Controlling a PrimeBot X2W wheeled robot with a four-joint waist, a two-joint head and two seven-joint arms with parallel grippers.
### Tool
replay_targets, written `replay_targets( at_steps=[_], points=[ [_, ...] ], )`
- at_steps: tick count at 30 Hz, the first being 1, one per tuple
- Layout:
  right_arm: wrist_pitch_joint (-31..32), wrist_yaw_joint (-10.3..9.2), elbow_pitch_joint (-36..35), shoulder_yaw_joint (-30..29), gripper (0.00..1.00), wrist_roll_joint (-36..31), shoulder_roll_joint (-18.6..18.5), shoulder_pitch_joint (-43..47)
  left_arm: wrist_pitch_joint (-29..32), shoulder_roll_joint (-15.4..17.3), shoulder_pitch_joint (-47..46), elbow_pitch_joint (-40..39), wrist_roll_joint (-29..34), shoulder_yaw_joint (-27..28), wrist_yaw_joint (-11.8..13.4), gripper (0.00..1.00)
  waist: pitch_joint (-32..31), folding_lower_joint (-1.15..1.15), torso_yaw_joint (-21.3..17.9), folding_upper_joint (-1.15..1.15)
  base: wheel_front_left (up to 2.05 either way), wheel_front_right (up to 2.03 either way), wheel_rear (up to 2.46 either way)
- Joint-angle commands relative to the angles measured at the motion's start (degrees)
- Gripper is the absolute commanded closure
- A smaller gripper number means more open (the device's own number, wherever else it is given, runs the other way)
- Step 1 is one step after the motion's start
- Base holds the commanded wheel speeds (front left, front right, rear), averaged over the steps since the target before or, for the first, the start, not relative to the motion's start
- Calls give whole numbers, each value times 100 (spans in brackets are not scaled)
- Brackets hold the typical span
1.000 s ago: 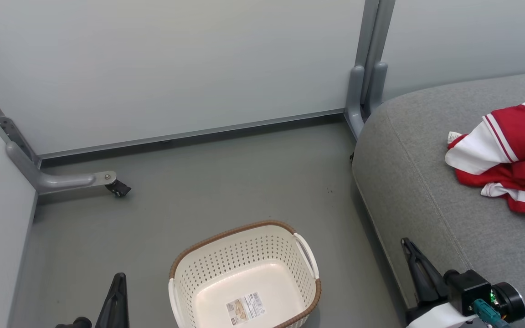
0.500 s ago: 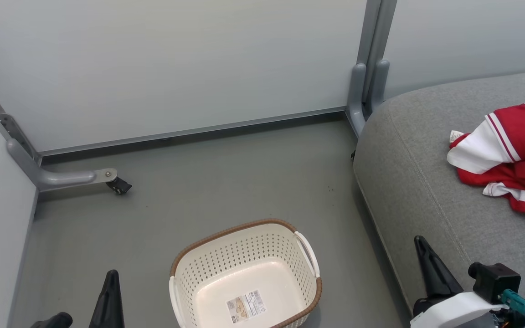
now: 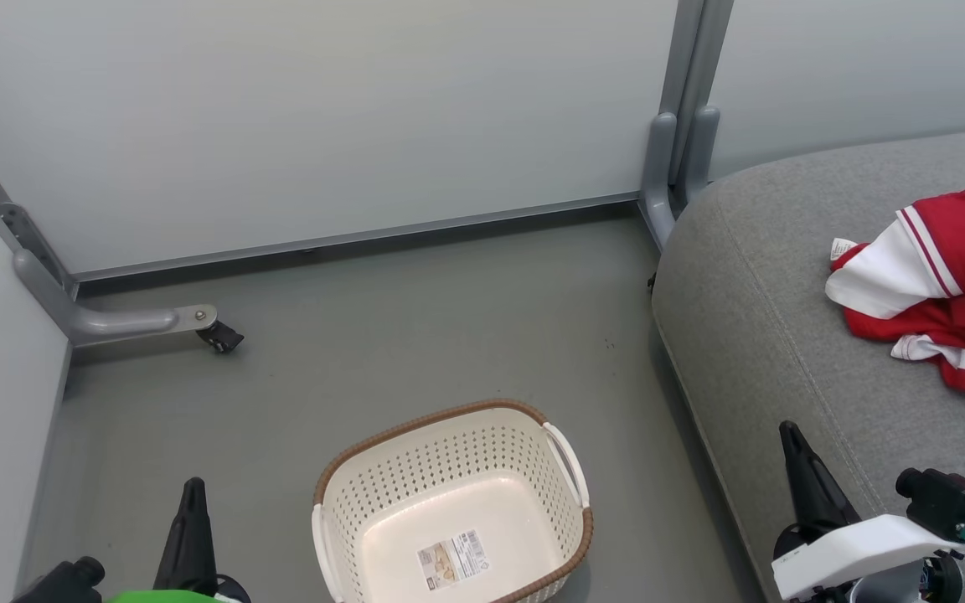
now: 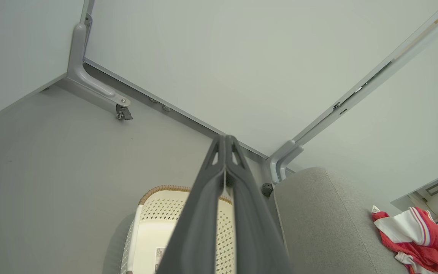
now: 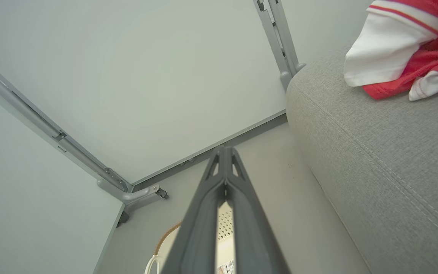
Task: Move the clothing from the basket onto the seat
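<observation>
2 grippers idle low: left gripper (image 3: 192, 494) at 7 o'clock, right gripper (image 3: 791, 442) at 4 o'clock, fingers pressed together on nothing. Jersey (image 3: 952, 251) lies crumpled on the seat (image 3: 767, 335) at 3 o'clock; basket (image 3: 415, 427) at 6 o'clock has just its label (image 3: 451, 563), so the transfer looks done.

Red jersey (image 3: 964, 243) with white stripes, grey seat (image 3: 767, 335), cream perforated basket (image 3: 449, 461), brown rim.

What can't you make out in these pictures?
- Shirt: head view, right side cut off by the picture edge.
- Basket: head view, near rim cut off at the bottom; left wrist view, middle hidden behind the left hand.
- Basket label: print too small to read.
</observation>
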Motion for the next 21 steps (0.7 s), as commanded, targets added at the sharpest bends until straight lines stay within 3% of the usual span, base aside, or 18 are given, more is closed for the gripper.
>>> replay_targets(
  at_steps=[1,21],
  points=[
    [28,-1,-41,-34,100,236,-47,-165,39,60,-201,-45,-196,32,-18,100,4,0,3,0,0,0,0],
    [390,-2,93,-169,100,2008,-103,-357,427,91,-542,80,-1722,132,-31,100,60,0,40,0,0,0,0]
  ],
)
